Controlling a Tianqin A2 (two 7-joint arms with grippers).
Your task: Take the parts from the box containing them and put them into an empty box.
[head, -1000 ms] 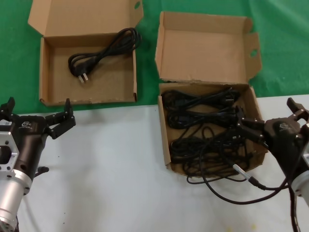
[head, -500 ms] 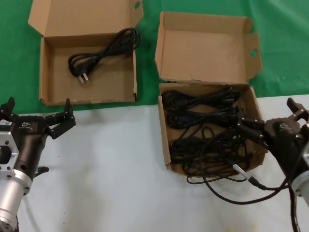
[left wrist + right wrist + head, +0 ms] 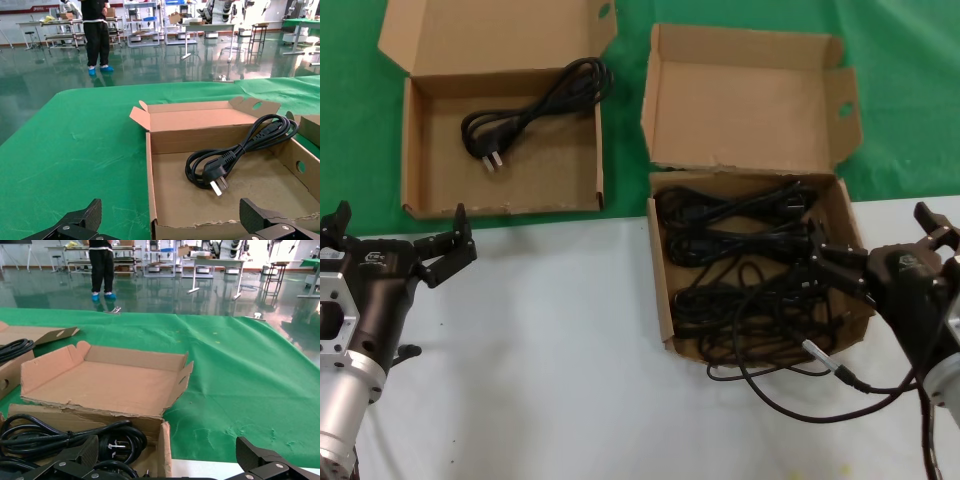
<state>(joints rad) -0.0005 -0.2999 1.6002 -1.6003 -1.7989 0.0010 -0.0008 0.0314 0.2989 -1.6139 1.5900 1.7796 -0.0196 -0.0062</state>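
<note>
The squarer box (image 3: 665, 300) on the right, with a ragged lid crease, holds a tangle of black cables (image 3: 740, 260). One cable (image 3: 790, 395) spills over its front wall onto the white table. My right gripper (image 3: 870, 228) stands open at this box's right wall, one finger over the cables, holding nothing. In the right wrist view that gripper (image 3: 167, 452) straddles the box wall (image 3: 165, 450). The wider box (image 3: 440, 180) at the back left holds one coiled cable (image 3: 525, 110). My left gripper (image 3: 400, 222) is open just before its front wall (image 3: 200, 231).
The left box rests wholly on green cloth (image 3: 910, 100) at the back, the right one only partly; the white table surface (image 3: 540, 350) lies in front. The right box's tall lid (image 3: 740, 100) stands open behind it. A person (image 3: 97, 30) stands far off in the room.
</note>
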